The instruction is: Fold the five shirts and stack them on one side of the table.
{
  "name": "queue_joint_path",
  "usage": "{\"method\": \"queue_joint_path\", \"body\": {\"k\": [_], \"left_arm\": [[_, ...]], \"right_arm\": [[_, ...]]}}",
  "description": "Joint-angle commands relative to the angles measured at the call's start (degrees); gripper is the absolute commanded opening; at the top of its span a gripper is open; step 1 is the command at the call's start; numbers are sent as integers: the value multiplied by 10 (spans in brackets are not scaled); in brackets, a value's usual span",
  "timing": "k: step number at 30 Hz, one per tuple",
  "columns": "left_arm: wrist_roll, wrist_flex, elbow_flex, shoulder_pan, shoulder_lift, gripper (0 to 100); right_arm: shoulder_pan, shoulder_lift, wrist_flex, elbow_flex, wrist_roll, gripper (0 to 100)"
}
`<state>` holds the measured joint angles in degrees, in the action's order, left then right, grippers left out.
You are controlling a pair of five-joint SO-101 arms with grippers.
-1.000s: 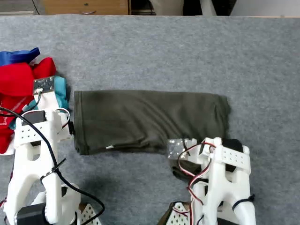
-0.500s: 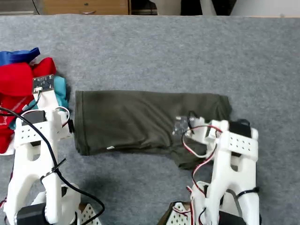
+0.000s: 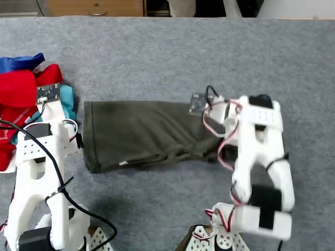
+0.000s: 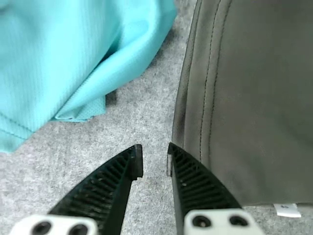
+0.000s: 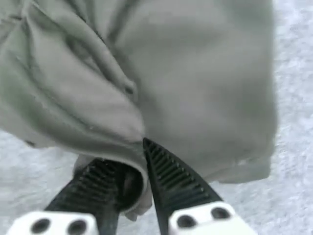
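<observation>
The dark green shirt (image 3: 141, 133) lies long and folded in the middle of the table (image 3: 157, 52). The right gripper (image 5: 128, 161) pinches a fold at its right end. The left gripper (image 4: 154, 159) sits just beside its left end, jaws a little apart, holding nothing. A pile of shirts (image 3: 21, 89), red, blue and teal, lies at the table's left edge.

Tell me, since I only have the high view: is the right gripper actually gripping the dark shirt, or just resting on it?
Observer: Gripping. The right wrist view shows the right gripper shut on a bunched fold of the dark olive shirt.
Operator: And the left gripper?
Observer: The left gripper is slightly open and holds nothing, over bare table beside the shirt's stitched edge.
Operator: Anything crowding it?
Observer: A turquoise shirt lies on its other side, with a strip of table between it and the olive one.
</observation>
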<state>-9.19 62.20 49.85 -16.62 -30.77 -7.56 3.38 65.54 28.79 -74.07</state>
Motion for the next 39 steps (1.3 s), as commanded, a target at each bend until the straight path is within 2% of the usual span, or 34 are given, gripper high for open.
{"method": "queue_joint_path", "body": {"k": [1, 6, 8, 13, 15, 17, 22, 24, 27, 31, 32, 34, 39], "left_arm": [[-5, -6, -3, -4, -13, 96], [-5, -6, -3, -1, -13, 96], [-5, -9, -3, -1, -13, 96], [-5, -33, 13, -1, -12, 96], [-5, -33, 18, -1, -12, 96], [-5, -33, 20, -1, -12, 96], [-5, -34, 19, -1, -12, 96], [-5, -34, 19, -1, -12, 96], [-5, -34, 19, -1, -12, 96], [-5, -35, 19, -1, -12, 96], [-5, -36, 19, -1, -12, 96], [-5, -45, 22, -1, -12, 96], [-5, -44, 22, -4, -12, 96]], "right_arm": [[11, -33, -10, -87, 9, 5], [34, -56, -13, -124, 9, 45], [51, -62, -27, -125, 13, 143], [62, -69, -76, -124, 77, 450], [59, -65, -81, -124, 98, 518], [51, -65, -78, -124, 107, 529], [16, -59, -14, -124, 107, 527], [2, -37, 21, -117, 95, 487], [-15, 24, 68, -87, 56, 328], [-21, 133, 94, 1, 29, 12], [-21, 158, 90, 30, 25, 5], [-21, 199, 77, 88, 4, 55], [-17, 217, 1, 210, -12, 9]]}}
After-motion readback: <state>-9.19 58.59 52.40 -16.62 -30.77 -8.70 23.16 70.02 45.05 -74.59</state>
